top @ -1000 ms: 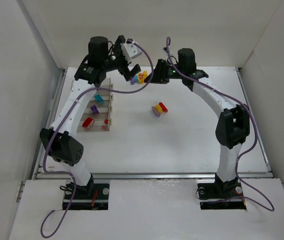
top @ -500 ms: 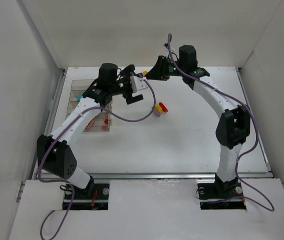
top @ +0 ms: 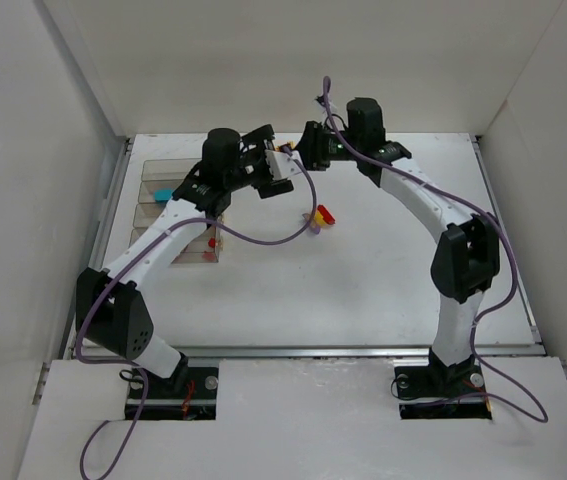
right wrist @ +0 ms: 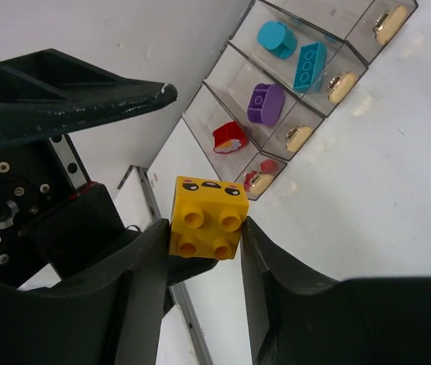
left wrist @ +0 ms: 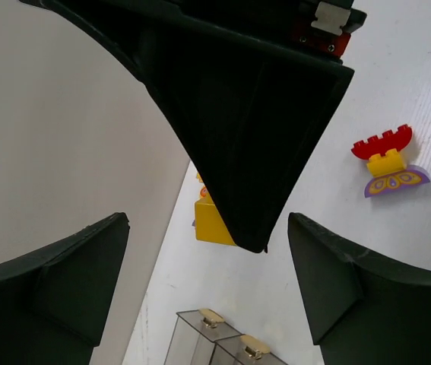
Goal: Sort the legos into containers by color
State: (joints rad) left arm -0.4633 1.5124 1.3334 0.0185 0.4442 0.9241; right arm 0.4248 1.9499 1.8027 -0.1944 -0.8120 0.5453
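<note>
Yellow lego: pinched by its sides in right gripper, jaws narrowed onto it, studs toward that wrist camera. It hangs above the table, just past the containers' far right corner. Left gripper faces it head-on, fingers spread wide and holding nothing. The brick sits in line with their gap, depth unclear. Left arm is nearer the containers, so this is likely a handover. Red-yellow-purple stack lies further right of the containers.
</note>
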